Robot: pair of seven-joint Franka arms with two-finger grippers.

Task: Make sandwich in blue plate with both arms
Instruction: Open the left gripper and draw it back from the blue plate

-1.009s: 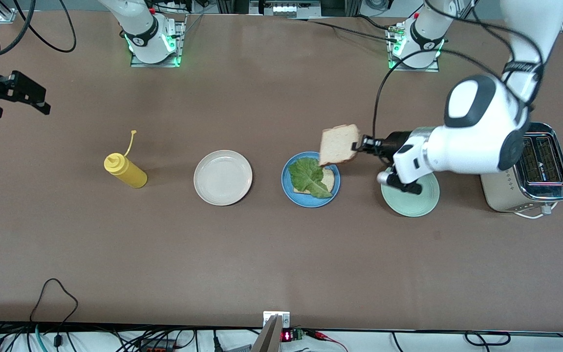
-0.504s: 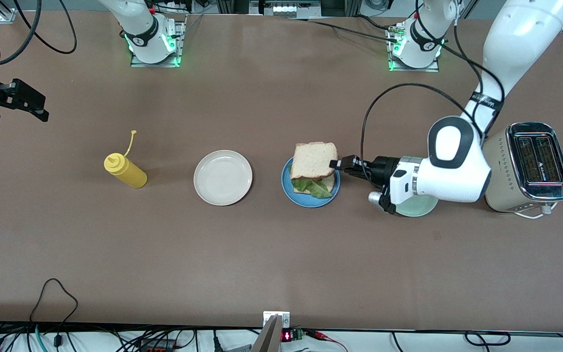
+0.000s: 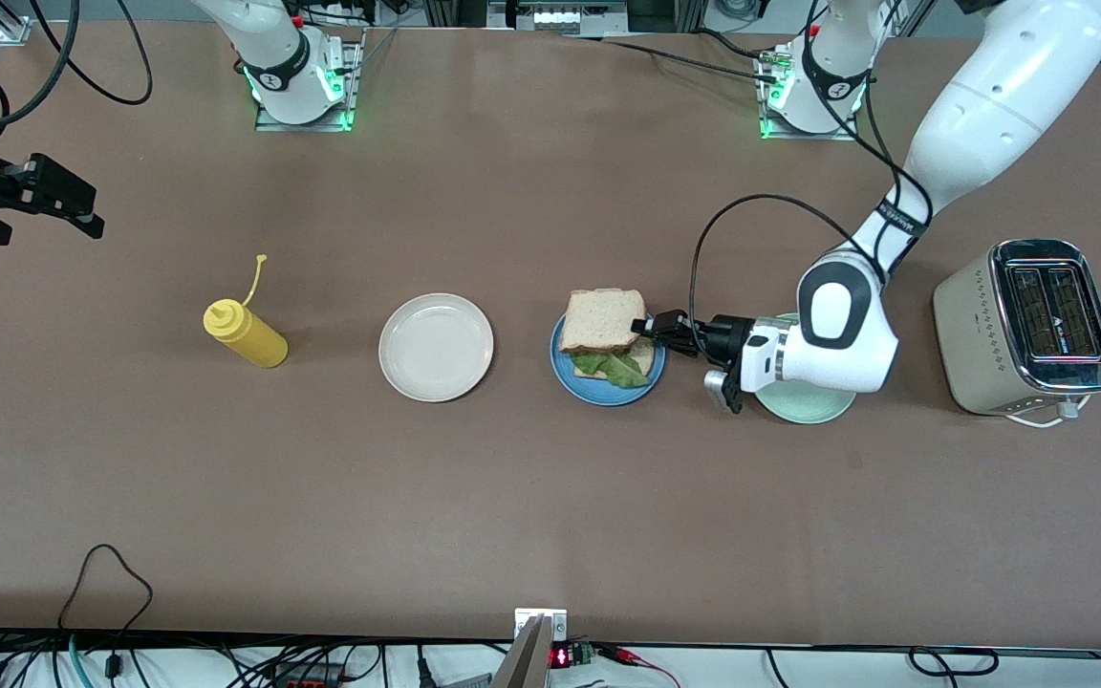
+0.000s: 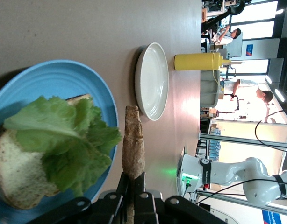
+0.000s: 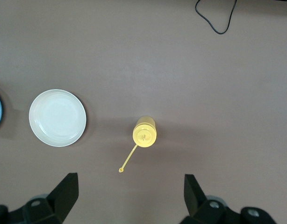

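The blue plate (image 3: 570, 377) holds a bread slice with a green lettuce leaf (image 3: 615, 368) on it; both show in the left wrist view, plate (image 4: 64, 79) and lettuce (image 4: 64, 140). My left gripper (image 3: 648, 327) is shut on the edge of the top bread slice (image 3: 603, 319) and holds it flat over the lettuce. In the left wrist view the slice (image 4: 133, 147) is edge-on between the jaws, a little above the lettuce. My right gripper (image 3: 82, 208) is open and empty, waiting high over the right arm's end of the table.
A beige-white plate (image 3: 436, 346) and a yellow squeeze bottle (image 3: 245, 333) lie toward the right arm's end. A mint-green plate (image 3: 813, 403) sits under my left wrist. A toaster (image 3: 1038, 327) stands at the left arm's end.
My left arm brought the bread slice down from tilted in the air beside the plate to flat over the lettuce. The right arm barely moved.
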